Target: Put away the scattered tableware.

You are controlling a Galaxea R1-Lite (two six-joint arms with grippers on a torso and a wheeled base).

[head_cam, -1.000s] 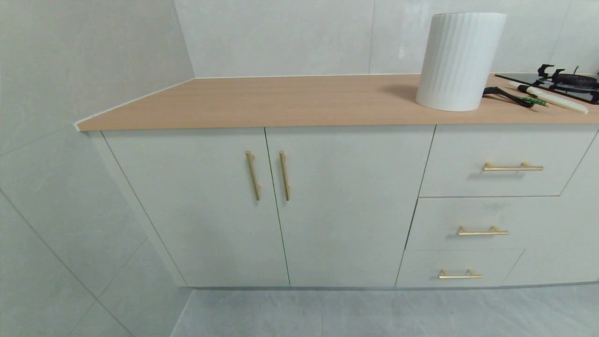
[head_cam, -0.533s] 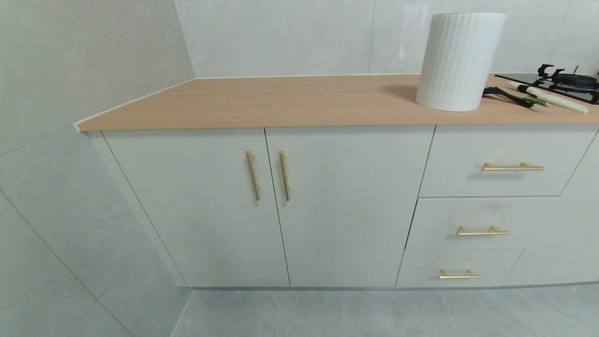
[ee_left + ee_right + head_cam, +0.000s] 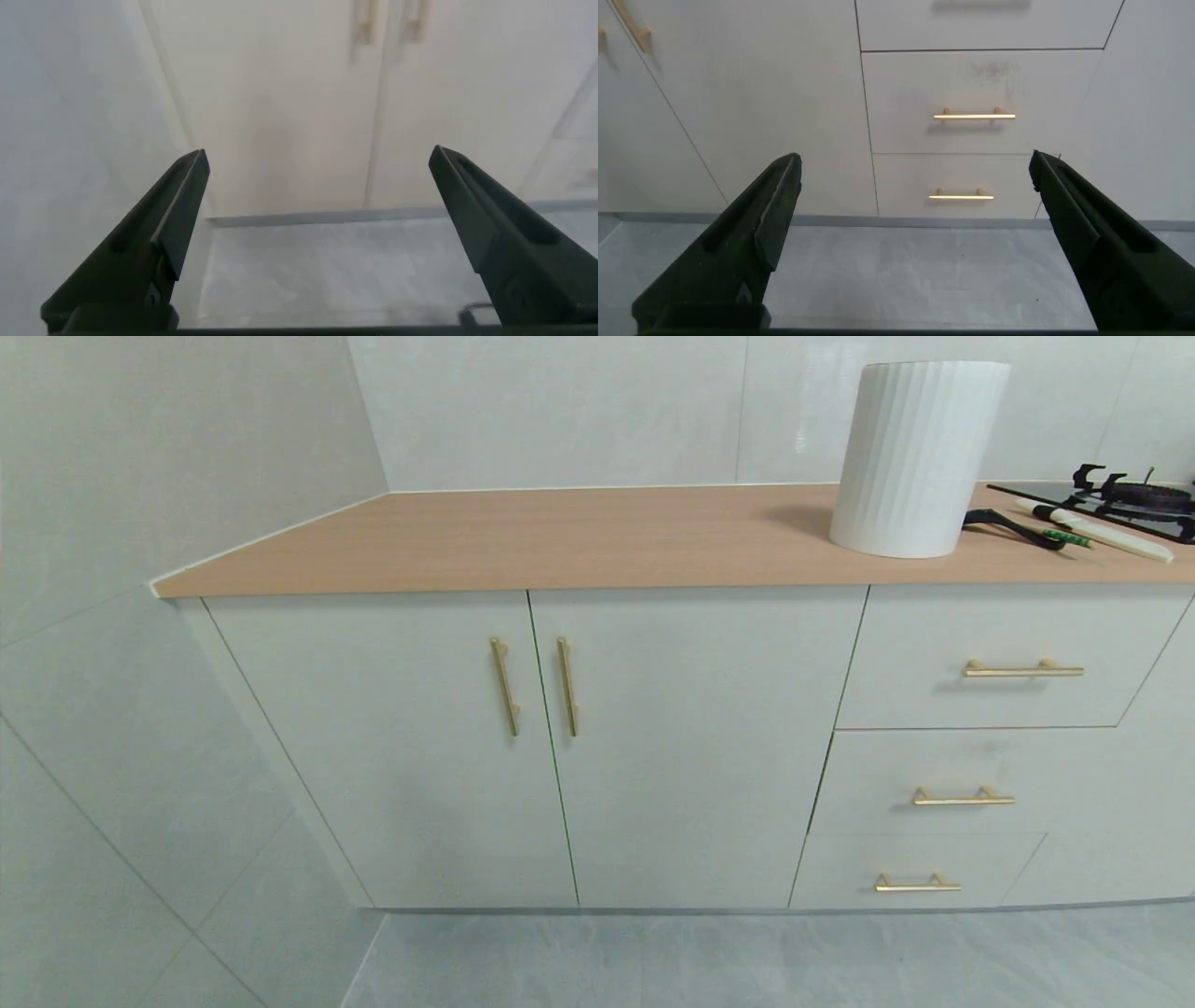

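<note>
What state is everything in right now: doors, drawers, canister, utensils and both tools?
Left door, shut.
Right door, shut.
Top drawer, shut.
Middle drawer, shut.
Bottom drawer, shut.
Canister, upright.
Utensils, lying flat.
Left tool, open, empty.
Right tool, open, empty.

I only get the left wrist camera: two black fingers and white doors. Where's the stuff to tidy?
Observer: Up on the wooden counter, a few utensils lie beside a tall white ribbed container.
Operator: Is my other claw holding something?
Observer: No, the right gripper is open and empty, facing the drawers.
Operator: Are those drawers open?
Observer: All three are shut, as the head view shows.
</note>
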